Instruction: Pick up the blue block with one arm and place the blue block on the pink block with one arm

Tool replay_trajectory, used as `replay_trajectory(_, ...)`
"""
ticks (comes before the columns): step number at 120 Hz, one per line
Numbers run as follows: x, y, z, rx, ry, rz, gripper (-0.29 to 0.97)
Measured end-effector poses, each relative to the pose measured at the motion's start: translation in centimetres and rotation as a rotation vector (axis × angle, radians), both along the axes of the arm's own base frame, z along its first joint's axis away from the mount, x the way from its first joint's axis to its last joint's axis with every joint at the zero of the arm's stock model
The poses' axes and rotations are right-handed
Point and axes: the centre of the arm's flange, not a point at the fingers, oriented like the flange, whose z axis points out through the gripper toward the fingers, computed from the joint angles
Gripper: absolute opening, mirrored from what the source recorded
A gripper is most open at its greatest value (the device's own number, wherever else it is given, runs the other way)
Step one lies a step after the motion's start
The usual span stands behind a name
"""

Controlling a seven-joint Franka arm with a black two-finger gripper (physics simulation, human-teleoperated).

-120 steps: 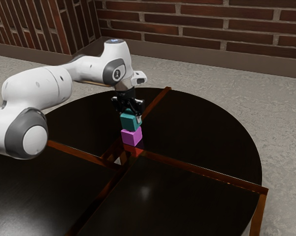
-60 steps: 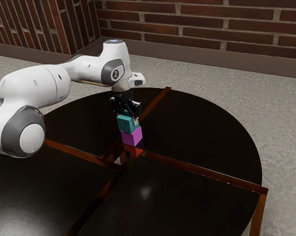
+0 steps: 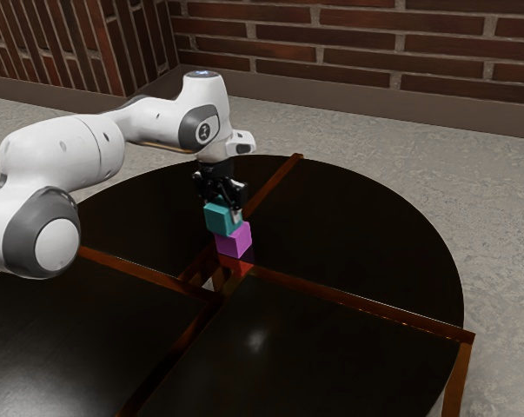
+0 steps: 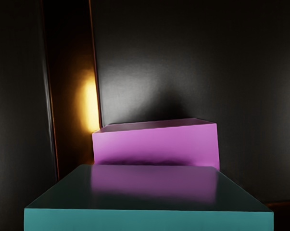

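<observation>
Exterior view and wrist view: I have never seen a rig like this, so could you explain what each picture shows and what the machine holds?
The white machine is a simulated robot arm at a dark round table. The exterior view is taken by a camera at its side. Its black end effector, a two-finger clamp, is shut on the blue block, which looks teal here. That block is right above the pink block, shifted slightly toward the exterior view's left; whether they touch I cannot tell. The wrist view comes from a camera on the hand: the blue block is close under it, the pink block just beyond.
</observation>
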Motion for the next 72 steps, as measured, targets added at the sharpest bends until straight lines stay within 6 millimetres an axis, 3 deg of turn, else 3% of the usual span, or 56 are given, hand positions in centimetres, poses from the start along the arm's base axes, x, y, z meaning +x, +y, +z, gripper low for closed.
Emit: replay_trajectory(72,0.61,-0.12,0.66,0.012,-0.039,0.012,0.37)
